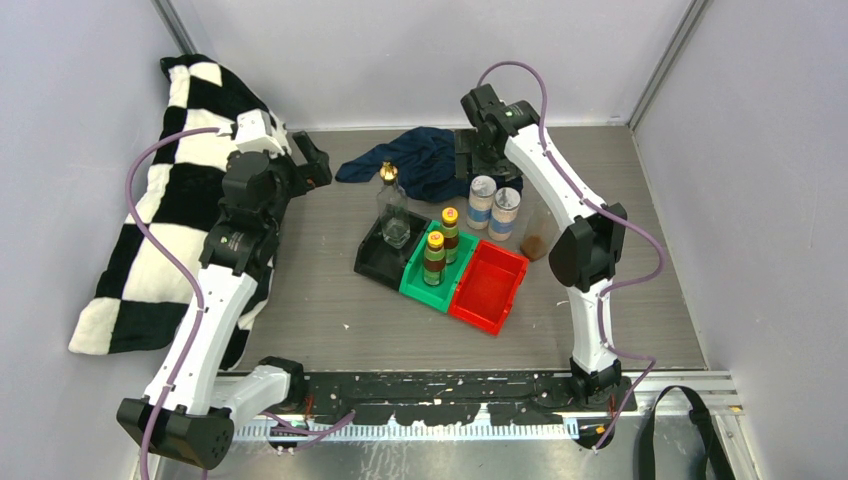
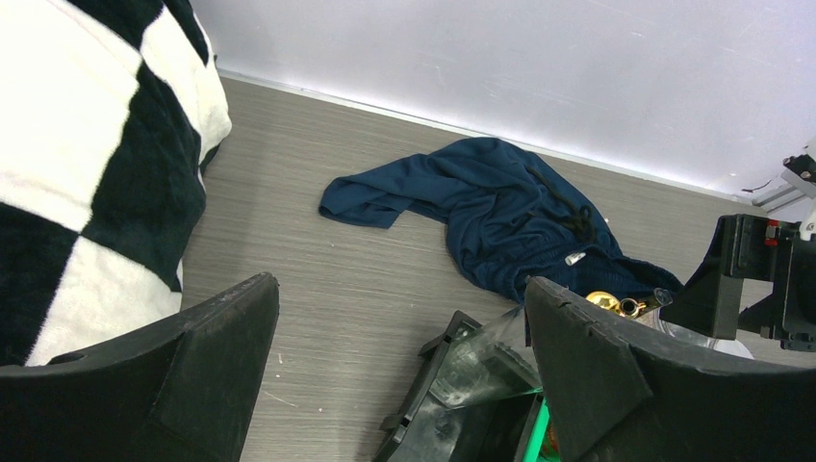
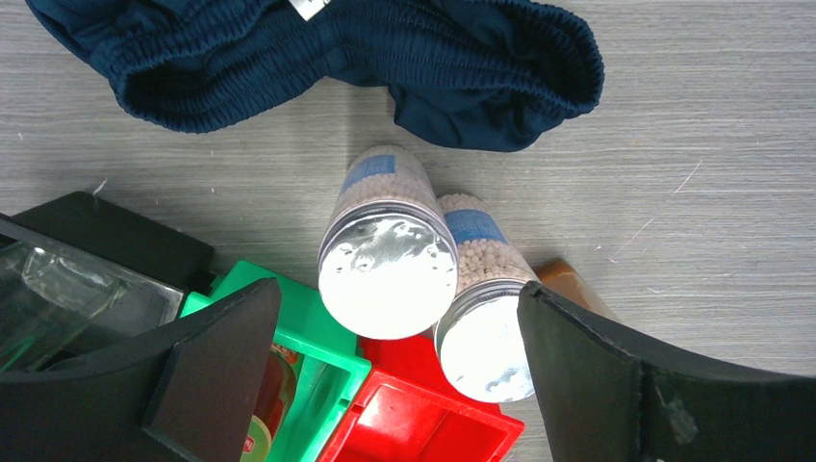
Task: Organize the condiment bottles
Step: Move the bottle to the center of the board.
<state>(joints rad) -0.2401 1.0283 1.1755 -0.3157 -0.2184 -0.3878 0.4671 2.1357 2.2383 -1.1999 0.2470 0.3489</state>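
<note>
Glass btl w/ gold pourer (image 1: 391, 205) is standing in black bin (image 1: 375, 262); two yellow-capped dark btls (image 1: 436, 258) are sitting in green bin (image 1: 425, 288). White-capped jars (image 1: 482, 200) are standing side by side just behind red bin (image 1: 487, 290). Right gripper (image 3: 395, 298) is hanging over them, jaws spread, gripping nothing; left gripper (image 2: 402, 289) is likewise gaping wide, nothing btwn.

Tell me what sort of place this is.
Probably a robot test cell: plain white walls box in a gray table, a left arm and right arm mount on its near-edge rail, and a black bin, green bin and red bin sit mid-table.
</note>
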